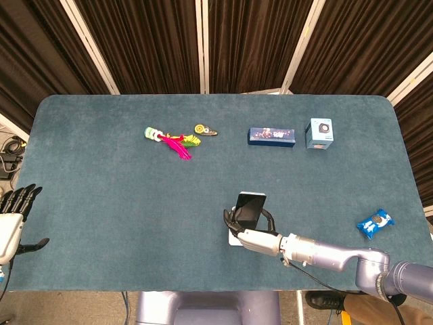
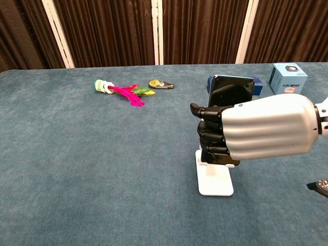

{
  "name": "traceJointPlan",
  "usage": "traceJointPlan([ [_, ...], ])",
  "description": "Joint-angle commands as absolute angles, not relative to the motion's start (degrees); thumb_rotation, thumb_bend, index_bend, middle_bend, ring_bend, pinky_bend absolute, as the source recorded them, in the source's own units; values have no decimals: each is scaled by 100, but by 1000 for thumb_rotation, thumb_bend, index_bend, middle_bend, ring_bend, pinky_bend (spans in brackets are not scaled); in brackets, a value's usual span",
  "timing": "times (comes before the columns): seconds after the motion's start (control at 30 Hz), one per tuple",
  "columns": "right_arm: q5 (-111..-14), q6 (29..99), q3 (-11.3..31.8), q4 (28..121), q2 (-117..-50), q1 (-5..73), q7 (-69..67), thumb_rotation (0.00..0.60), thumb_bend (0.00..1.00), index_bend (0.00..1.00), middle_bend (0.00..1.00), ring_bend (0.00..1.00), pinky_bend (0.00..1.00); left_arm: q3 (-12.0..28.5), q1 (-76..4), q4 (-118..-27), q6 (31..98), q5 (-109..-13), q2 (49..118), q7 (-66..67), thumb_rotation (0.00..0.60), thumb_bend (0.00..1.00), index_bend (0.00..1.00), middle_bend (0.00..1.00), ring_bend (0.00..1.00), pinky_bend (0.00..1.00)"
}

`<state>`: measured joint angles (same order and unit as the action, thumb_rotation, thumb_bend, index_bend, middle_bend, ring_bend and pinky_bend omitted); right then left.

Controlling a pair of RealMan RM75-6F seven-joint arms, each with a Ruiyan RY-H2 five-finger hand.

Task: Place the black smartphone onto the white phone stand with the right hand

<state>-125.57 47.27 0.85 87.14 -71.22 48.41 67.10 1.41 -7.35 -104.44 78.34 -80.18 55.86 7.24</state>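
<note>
The black smartphone (image 1: 249, 208) (image 2: 231, 91) stands upright in the grip of my right hand (image 1: 253, 231) (image 2: 251, 133), directly over the white phone stand (image 1: 233, 237) (image 2: 214, 178). The dark fingers (image 2: 209, 134) wrap the phone's lower half, so whether its bottom edge sits on the stand is hidden. The stand's flat base shows clearly in the chest view. My left hand (image 1: 13, 220) hangs at the table's left front edge, fingers spread and holding nothing.
A pink and green feathered toy (image 1: 172, 141) (image 2: 122, 89) and a small yellow-black tool (image 1: 205, 130) (image 2: 160, 84) lie at the back left. A dark blue box (image 1: 270, 136) and a light blue box (image 1: 319, 133) (image 2: 288, 77) sit at the back right. A blue snack packet (image 1: 374, 223) lies right.
</note>
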Motion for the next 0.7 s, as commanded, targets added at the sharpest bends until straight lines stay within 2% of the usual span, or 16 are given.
traceJointPlan([
  [0.03,-12556,4754,76,8709,-7123,4826,6681,600,456,339,280,202,238,141,-736,-10445,7832,-8017,5585,723,600,0,0,0,0,0],
  [0.5,-12628,4997,16,8626,-7099,4735,6551,600,455,316,253,178,243,131,-741,-10447,7822,-8026,5586,725,600,0,0,0,0,0],
  [0.7,-12743,5614,-35,8613,-6909,4595,6259,600,455,289,250,178,261,125,-743,-10446,7816,-8027,5583,724,600,0,0,0,0,0],
])
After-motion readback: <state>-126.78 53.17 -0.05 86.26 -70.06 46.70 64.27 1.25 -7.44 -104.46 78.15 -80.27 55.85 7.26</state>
